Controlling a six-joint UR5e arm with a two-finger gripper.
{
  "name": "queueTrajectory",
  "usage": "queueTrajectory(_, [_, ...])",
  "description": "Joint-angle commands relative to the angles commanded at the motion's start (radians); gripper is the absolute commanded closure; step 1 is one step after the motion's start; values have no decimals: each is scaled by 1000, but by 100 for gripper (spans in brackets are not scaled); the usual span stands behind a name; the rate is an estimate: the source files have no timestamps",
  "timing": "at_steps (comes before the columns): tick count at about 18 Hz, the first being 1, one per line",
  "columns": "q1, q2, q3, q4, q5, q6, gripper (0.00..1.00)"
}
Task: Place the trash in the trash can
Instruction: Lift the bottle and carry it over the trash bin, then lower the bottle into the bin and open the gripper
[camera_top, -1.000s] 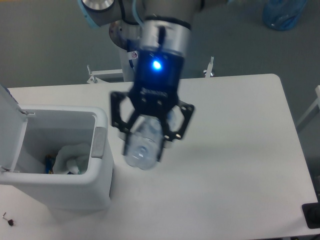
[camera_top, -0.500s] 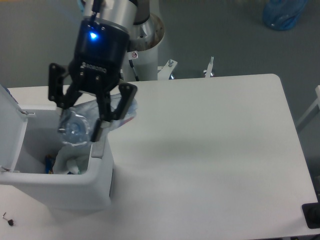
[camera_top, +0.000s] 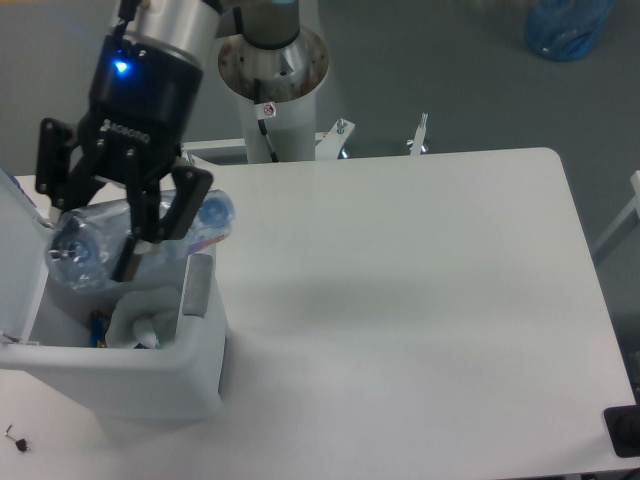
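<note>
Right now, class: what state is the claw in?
Claw: closed on the bottle, above the open bin.

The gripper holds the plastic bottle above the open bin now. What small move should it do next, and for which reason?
Probably open the jaws and let go. The gripper holds the bottle lying across the open trash can, with the tissue already inside. The capped end reaches out past the latch-side rim, so a small shift toward the lid side first may be safer.
</note>
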Motion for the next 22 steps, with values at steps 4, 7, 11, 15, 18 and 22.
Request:
queueTrajectory(4, [-32,-12,-9,-2,2,-2,39])
queueTrajectory(7, [-51,-28,-23,-2,3,-2,39])
queueTrajectory(11, [-68,-35,-34,-2,3,-2,38])
queueTrajectory(15, [-75,-49,-34,-2,3,-2,35])
queueTrajectory(18, [-78,-74,-34,0,6,-2,35])
queueTrajectory(22, [-81,-78,-41,-2,5,-2,35])
